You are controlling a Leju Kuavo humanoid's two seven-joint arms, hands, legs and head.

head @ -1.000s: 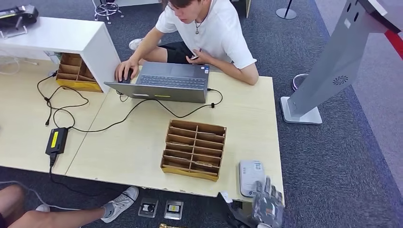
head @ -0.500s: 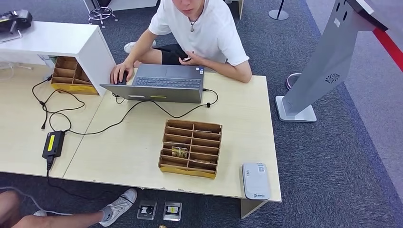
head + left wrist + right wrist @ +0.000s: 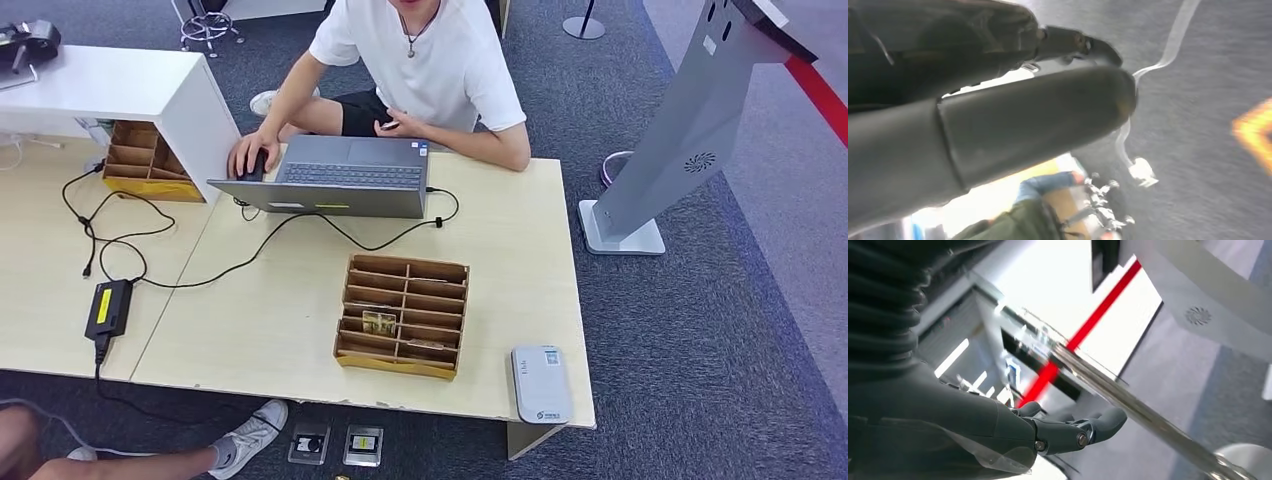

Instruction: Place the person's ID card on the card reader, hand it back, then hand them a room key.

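Observation:
The white card reader (image 3: 540, 384) lies flat at the table's near right corner. Left of it stands a wooden slotted organizer (image 3: 403, 315) with a yellowish card (image 3: 378, 322) in one middle slot. A person in a white shirt (image 3: 440, 60) sits across the table, one hand on a mouse (image 3: 252, 163) and the other holding a small dark object (image 3: 388, 125) that I cannot identify. In the right wrist view my right hand (image 3: 1048, 432) holds nothing, its fingers stretched out. My left hand (image 3: 1038, 125) is blurred, thumb and a dark finger apart, nothing between them.
An open grey laptop (image 3: 340, 175) with cables sits at the far side of the light wooden table (image 3: 520, 260). A power adapter (image 3: 108, 308) lies at the left. A white box (image 3: 120, 85) covers a second organizer (image 3: 135, 160). A grey kiosk stand (image 3: 690, 130) rises on the right. Someone's shoe (image 3: 250, 435) shows below.
My right hand, seen by the card reader a second ago, has dropped out of the head view. The camera has shifted slightly, so the whole scene sits a little differently.

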